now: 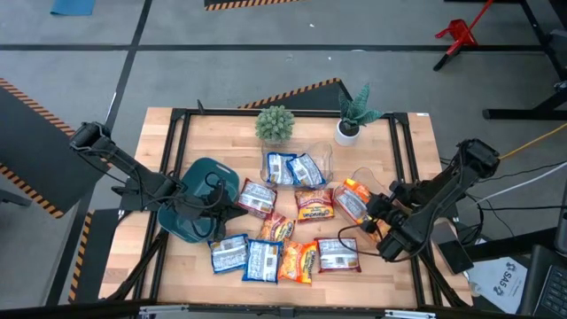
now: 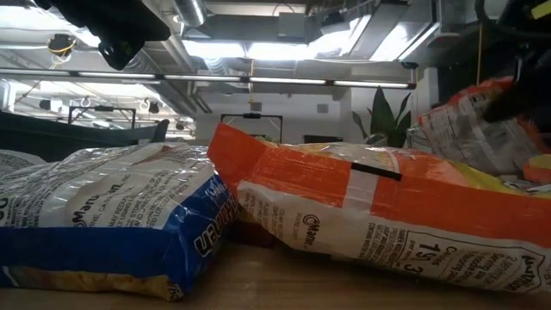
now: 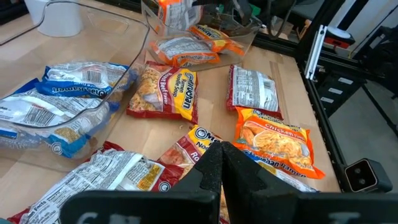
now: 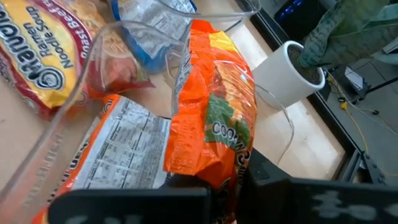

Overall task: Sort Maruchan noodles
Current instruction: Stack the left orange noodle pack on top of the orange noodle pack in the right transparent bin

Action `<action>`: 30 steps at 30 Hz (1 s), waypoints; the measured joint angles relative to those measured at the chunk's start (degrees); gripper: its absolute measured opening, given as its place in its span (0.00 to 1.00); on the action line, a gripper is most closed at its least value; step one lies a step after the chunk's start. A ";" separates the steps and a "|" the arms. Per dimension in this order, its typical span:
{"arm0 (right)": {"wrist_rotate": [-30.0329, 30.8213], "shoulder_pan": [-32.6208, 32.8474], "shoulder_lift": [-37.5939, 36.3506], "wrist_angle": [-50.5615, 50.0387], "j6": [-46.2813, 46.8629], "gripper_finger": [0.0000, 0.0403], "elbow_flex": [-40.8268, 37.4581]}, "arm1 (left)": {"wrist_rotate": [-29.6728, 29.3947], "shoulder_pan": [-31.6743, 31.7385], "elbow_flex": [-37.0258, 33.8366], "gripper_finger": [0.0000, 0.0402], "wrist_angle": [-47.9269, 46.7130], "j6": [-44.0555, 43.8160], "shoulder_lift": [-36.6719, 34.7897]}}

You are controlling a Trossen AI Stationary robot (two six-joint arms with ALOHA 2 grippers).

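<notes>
Ramen packets lie spread over the table's middle and near part: blue-and-white ones (image 1: 230,254), orange-yellow ones (image 1: 299,261) and red-brown ones (image 1: 314,205). Two blue packets (image 1: 292,168) lie in a clear tub (image 1: 324,156). My right gripper (image 4: 227,186) is shut on an orange packet (image 4: 211,118) over a second clear tub (image 4: 74,93), where another orange packet (image 4: 118,155) lies. My left gripper (image 3: 221,155) is shut and empty. It hovers at the right edge of the dark teal bin (image 1: 197,211). My right gripper pinches the orange packet by one crumpled end (image 4: 214,168) between its two fingers. It comes at the packet from the table's right side. The packet is lifted clear and stands tilted above the tub, its free end (image 4: 205,31) pointing away from the fingers.
A green succulent (image 1: 275,124) and a white potted plant (image 1: 350,124) stand at the table's far edge. The teal bin sits at the table's left, under my left arm. Black frame rails (image 1: 403,159) run along the table's sides. Bare wood shows at the far left corner (image 1: 213,137).
</notes>
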 joint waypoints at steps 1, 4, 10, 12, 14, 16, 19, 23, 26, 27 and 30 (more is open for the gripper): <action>0.06 -0.13 0.18 -0.01 0.11 0.02 -0.13 | -0.06 0.00 0.00 0.00 0.00 -0.02 0.00; -0.29 -0.91 0.26 -0.71 -0.04 0.02 -0.26 | -0.44 0.00 0.00 0.00 0.01 -0.02 0.00; -1.65 -4.08 0.26 -0.13 -1.15 0.05 -0.26 | -1.39 0.00 0.00 0.00 0.02 -0.04 0.00; -3.33 -4.98 0.26 0.01 -1.30 0.09 -0.26 | -1.45 0.00 0.00 0.00 0.02 -0.04 0.00; -4.97 -5.78 0.26 0.24 -2.20 0.14 -0.26 | -1.45 0.00 0.00 0.00 0.02 -0.04 0.00; -6.24 -6.11 0.26 1.23 -3.49 0.18 -0.26 | -1.42 0.00 0.00 0.00 0.02 -0.04 0.00; -6.17 -6.01 0.26 3.91 -5.39 0.24 -0.26 | -1.42 0.00 0.00 0.00 0.02 -0.07 0.00; -6.01 -5.99 0.23 8.65 -8.25 0.34 -0.25 | -1.40 0.00 0.00 0.00 0.02 -0.07 0.00; -6.65 -6.00 0.21 12.81 -10.71 0.42 0.78 | -1.36 0.00 0.00 0.00 0.02 -0.07 0.00; -6.95 -6.00 0.21 14.19 -11.82 0.44 1.31 | -1.18 0.00 0.00 0.00 0.02 -0.07 0.00; -8.92 -5.98 0.21 17.93 -17.34 0.50 3.78 | -0.99 0.00 0.00 0.00 0.00 -0.09 0.00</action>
